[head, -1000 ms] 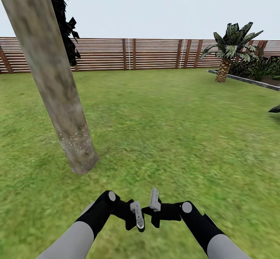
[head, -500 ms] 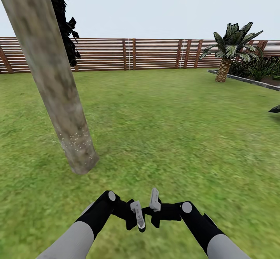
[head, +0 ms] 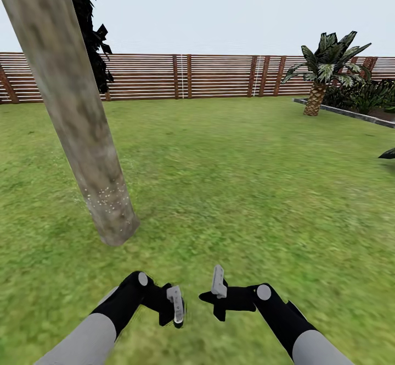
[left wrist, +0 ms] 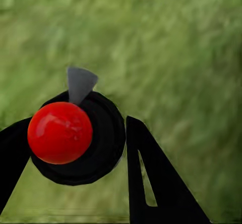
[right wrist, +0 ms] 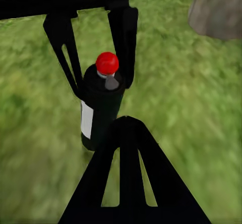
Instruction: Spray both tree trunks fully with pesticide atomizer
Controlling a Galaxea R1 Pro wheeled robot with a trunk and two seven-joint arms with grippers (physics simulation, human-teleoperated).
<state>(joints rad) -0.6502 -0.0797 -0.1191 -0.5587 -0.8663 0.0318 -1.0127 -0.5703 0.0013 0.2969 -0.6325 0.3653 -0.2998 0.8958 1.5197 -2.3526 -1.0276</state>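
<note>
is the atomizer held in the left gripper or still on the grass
Held. In the right wrist view the left gripper has its fingers on both sides of the black atomizer, red cap up, grass behind it.

head: high, forward-down | wrists: close, grassward | shared: atomizer (right wrist: 101, 108)

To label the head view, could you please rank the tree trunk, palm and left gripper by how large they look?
1. tree trunk, though nearness to the camera inflates it
2. palm
3. left gripper
</note>
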